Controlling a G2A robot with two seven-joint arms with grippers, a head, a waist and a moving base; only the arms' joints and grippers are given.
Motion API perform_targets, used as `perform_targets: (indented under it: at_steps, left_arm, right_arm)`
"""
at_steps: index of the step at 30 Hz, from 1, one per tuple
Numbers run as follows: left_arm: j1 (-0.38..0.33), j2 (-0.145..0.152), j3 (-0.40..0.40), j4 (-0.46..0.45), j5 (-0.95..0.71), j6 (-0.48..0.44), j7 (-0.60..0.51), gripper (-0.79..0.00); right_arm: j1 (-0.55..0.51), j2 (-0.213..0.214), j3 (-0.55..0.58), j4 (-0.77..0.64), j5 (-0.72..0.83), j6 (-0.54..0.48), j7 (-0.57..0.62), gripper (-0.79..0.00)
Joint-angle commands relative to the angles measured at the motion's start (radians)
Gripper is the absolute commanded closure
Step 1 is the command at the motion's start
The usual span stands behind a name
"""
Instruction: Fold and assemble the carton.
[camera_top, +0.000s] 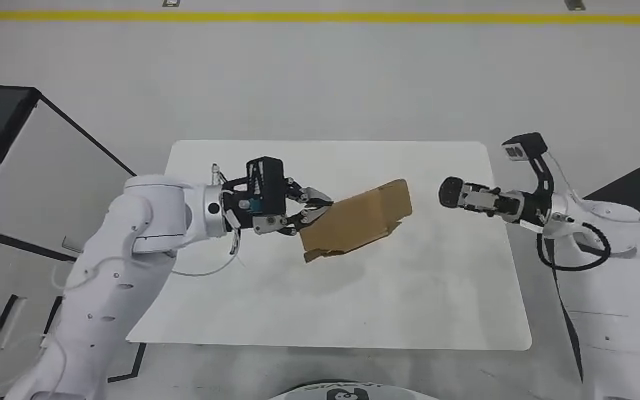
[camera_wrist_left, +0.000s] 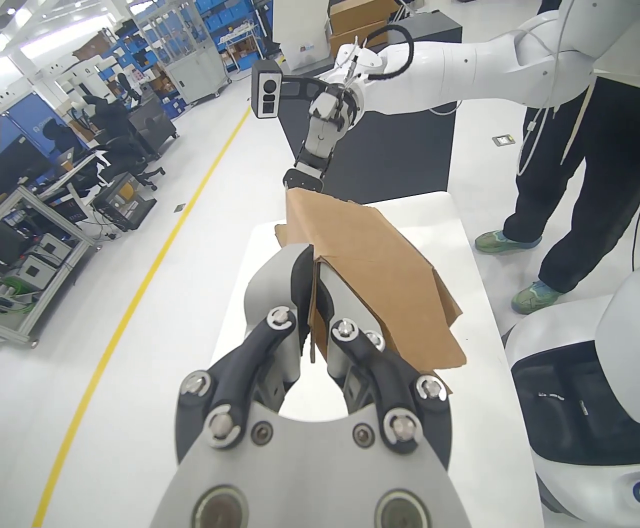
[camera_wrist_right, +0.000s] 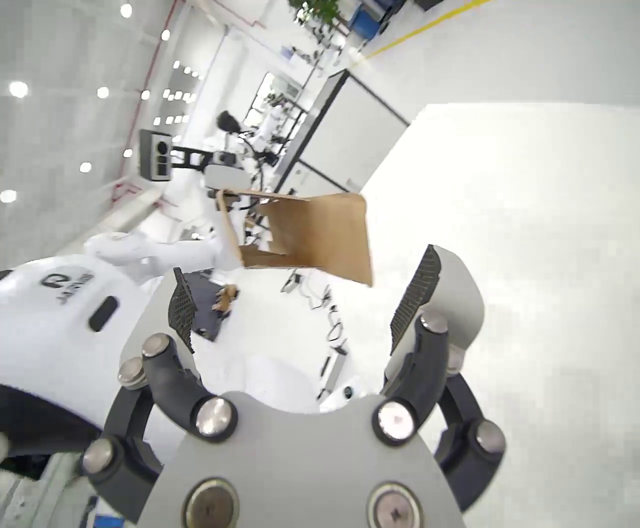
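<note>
A brown cardboard carton (camera_top: 362, 220), partly unfolded, hangs tilted above the middle of the white table (camera_top: 430, 310). My left gripper (camera_top: 312, 213) is shut on the carton's near edge; in the left wrist view the cardboard (camera_wrist_left: 380, 265) sits pinched between the two pads, at the gripper (camera_wrist_left: 315, 285). My right gripper (camera_top: 450, 192) hovers to the right of the carton, a short gap away, without touching it. In the right wrist view that gripper (camera_wrist_right: 305, 295) is open, and the carton (camera_wrist_right: 320, 235) floats beyond its fingers with one flap sticking out.
The table's far right corner (camera_top: 480, 150) and near edge (camera_top: 340, 340) bound the surface. A person's legs (camera_wrist_left: 565, 200) stand beside the table on the right arm's side. Black frames (camera_top: 60, 130) stand off the table's left side.
</note>
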Motion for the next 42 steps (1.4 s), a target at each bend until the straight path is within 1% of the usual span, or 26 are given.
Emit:
perform_targets:
  at_steps: [1, 5, 6, 7, 11, 14, 20, 32, 42]
  left_arm:
    - [0.0, 0.001, -0.003, -0.01, 0.015, 0.008, -0.003, 0.0]
    - [0.0, 0.001, -0.003, -0.01, 0.015, 0.008, -0.003, 0.0]
    - [0.005, 0.0, -0.003, -0.013, 0.02, 0.023, 0.0, 0.0]
    - [0.009, 0.0, -0.002, -0.018, 0.028, 0.031, 0.002, 0.0]
    - [0.021, 0.002, -0.005, -0.023, 0.029, 0.031, 0.025, 0.0]
    - [0.025, 0.003, -0.007, -0.022, 0.027, 0.028, 0.035, 0.0]
    - [0.023, 0.005, -0.002, -0.014, 0.025, 0.013, 0.047, 0.0]
    - [0.001, 0.004, 0.028, 0.006, 0.021, 0.014, 0.054, 0.0]
    - [-0.017, 0.003, 0.048, 0.026, 0.029, 0.021, 0.07, 0.0]
  right_arm:
    - [0.0, 0.0, 0.001, 0.0, 0.001, 0.0, 0.0, -0.785]
    - [-0.001, 0.0, -0.001, -0.002, 0.005, 0.002, -0.008, -0.785]
    - [-0.005, -0.001, -0.003, -0.019, 0.015, 0.003, -0.033, -0.785]
    - [-0.008, -0.001, -0.006, -0.033, 0.016, 0.004, -0.034, -0.785]
    - [0.005, -0.001, -0.033, -0.054, 0.111, 0.029, 0.002, -0.785]
    - [0.026, -0.003, -0.063, -0.048, 0.147, 0.04, 0.02, -0.785]
    - [0.074, -0.008, -0.138, -0.02, 0.169, 0.036, 0.025, -0.785]
    - [0.137, -0.017, -0.251, 0.028, 0.191, 0.04, 0.039, -0.785]
    - [0.152, -0.02, -0.294, 0.049, 0.21, 0.046, 0.046, -0.785]
